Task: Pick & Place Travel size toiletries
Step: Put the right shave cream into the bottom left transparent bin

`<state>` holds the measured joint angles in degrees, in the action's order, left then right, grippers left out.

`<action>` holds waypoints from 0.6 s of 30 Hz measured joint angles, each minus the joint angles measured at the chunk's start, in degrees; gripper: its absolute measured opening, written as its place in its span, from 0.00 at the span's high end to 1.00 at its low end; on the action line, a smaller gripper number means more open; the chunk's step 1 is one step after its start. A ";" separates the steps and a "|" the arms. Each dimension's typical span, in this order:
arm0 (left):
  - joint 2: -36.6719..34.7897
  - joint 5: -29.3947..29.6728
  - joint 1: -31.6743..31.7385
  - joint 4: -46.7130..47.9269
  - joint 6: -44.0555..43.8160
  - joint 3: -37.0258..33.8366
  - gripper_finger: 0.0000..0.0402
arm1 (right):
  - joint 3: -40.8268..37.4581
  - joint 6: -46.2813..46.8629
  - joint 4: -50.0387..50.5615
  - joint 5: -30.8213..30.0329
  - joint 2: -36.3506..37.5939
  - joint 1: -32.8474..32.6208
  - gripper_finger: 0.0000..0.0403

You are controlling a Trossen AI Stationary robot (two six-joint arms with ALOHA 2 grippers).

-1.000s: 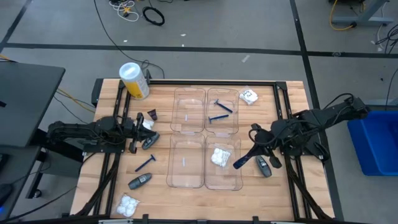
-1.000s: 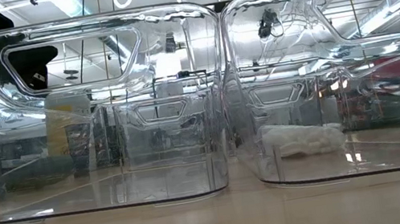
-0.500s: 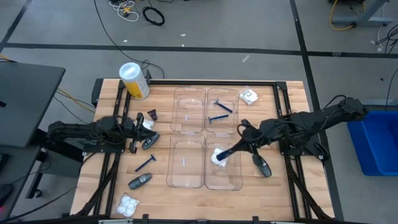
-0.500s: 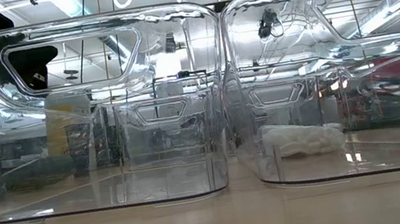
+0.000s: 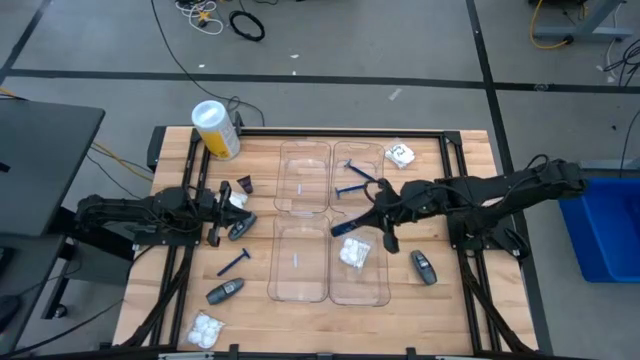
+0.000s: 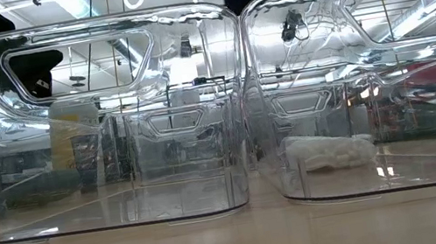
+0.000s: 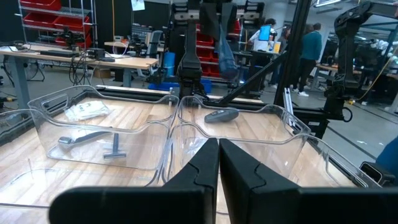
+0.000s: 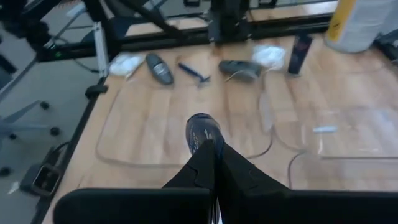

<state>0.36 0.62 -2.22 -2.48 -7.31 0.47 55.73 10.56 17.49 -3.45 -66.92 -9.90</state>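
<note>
My right gripper point(image 5: 362, 218) hovers over the right-hand pair of clear trays point(image 5: 378, 205), shut on a dark grey oval tube point(image 5: 344, 228); the right wrist view shows the tube point(image 8: 202, 132) above a clear tray. Two blue razors point(image 5: 352, 190) lie in the far right tray and a white packet point(image 5: 352, 250) in the near right one. On the wood lie another tube point(image 5: 424, 266), a packet point(image 5: 400, 153), a razor point(image 5: 235, 261), two more tubes point(image 5: 225, 291), a cone point(image 5: 244, 185) and packets point(image 5: 207, 328). My left gripper point(image 5: 224, 206) waits shut at the table's left, beside a packet point(image 5: 237, 198). My right gripper pinches one end of the oval tube point(image 8: 205, 144) between its two fingers. The fingers come from the table's right, slanting down. The rest of the tube point(image 5: 342, 229) sticks out beyond the fingertips toward the near left, lifted clear above the trays.
A yellow-and-white cylinder point(image 5: 216, 130) lies at the far left corner. Four clear trays fill the table's middle; the two left ones point(image 5: 302, 260) hold no toiletries. Dark rails point(image 5: 340, 131) frame the tabletop. Bare wood lies right of the trays.
My right gripper, shut on the tube throughout, has travelled from beside the near right tray toward the table's left and far edge. It carried the tube in the air over that tray to the line between the two right trays.
</note>
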 joint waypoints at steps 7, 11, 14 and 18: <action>0.00 -0.02 -0.02 0.02 0.02 0.00 0.94 | 7.44 -4.61 0.00 0.01 -6.01 1.67 0.99; 0.02 -0.02 -0.01 0.00 0.02 0.00 0.94 | 11.06 -6.39 0.05 0.01 -8.89 1.78 0.99; 0.00 -0.01 -0.01 0.02 0.02 0.00 0.94 | 13.06 -6.99 0.22 0.03 -10.70 1.76 0.99; 0.00 -0.02 -0.02 0.00 0.01 0.00 0.94 | 14.99 -7.01 0.31 0.65 -12.78 1.76 0.99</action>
<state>0.36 0.60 -2.24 -2.48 -7.30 0.47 70.72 3.56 17.80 -2.80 -79.69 -8.14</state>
